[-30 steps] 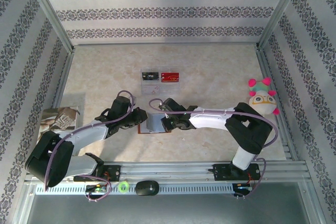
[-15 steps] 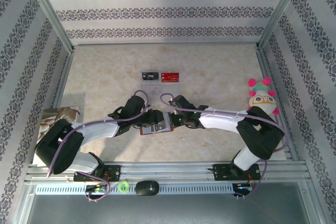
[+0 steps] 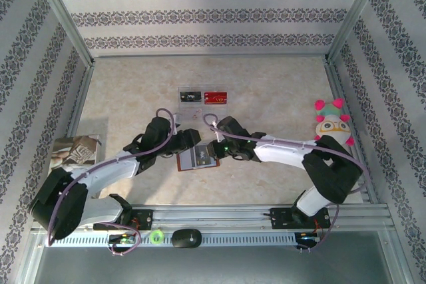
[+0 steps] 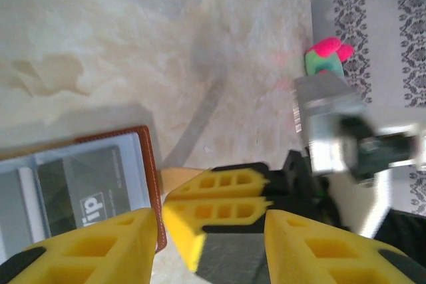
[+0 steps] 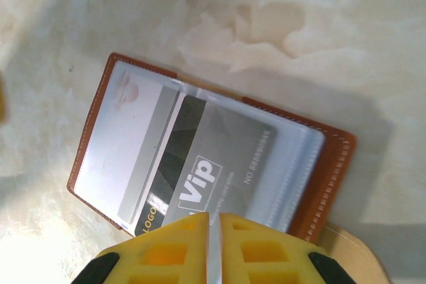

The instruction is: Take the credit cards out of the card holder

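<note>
Two cards, a black card (image 3: 190,96) and a red card (image 3: 215,98), lie side by side in a clear tray (image 3: 202,91) toward the back of the surface (image 3: 266,84). The brown wallet (image 5: 331,171) lies open nearer the arms, with a grey card (image 5: 213,171) marked "Vip" under its clear sleeve. At its edge the right fingers (image 5: 166,251) are clenched together with a thin pale sliver between them; I cannot tell what it is. The left fingers (image 4: 93,251) are spread wide, one over the wallet's edge.

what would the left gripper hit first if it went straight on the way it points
Probably the right gripper, dead ahead of the open left gripper, beside the card holder; depth is unclear.
</note>
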Controlling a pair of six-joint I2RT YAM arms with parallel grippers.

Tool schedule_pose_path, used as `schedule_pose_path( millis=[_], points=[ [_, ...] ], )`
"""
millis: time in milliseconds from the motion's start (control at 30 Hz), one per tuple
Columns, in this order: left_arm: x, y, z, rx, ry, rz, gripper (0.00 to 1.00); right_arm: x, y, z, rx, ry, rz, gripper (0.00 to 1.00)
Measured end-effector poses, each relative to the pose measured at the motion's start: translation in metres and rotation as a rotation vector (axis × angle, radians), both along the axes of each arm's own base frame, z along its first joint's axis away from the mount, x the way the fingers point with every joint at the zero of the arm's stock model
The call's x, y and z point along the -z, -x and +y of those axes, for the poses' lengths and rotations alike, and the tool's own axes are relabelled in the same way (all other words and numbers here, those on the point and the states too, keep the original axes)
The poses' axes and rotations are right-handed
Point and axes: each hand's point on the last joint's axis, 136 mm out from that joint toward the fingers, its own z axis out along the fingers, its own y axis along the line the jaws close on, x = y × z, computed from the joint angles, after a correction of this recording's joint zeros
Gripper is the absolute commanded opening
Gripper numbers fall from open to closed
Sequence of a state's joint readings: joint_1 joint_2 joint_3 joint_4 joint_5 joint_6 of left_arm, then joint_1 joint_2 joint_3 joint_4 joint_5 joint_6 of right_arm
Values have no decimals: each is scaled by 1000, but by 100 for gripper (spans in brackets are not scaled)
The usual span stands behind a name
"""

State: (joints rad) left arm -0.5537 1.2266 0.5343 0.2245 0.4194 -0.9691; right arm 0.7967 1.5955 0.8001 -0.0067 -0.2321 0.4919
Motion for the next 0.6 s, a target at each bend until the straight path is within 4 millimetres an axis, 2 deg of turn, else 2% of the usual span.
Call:
schedule_pose_path(
  millis=[233, 333, 600],
  points=[
    [44, 6, 5, 13, -88, 116, 48, 25, 3, 4, -17, 17, 57, 8],
    [56, 9, 5, 23, -109, 149, 47, 33, 3, 4, -6, 21, 68, 6],
    [82, 14, 8, 43, -169, 214, 41, 35, 2, 11, 28, -39, 67, 3]
  ],
)
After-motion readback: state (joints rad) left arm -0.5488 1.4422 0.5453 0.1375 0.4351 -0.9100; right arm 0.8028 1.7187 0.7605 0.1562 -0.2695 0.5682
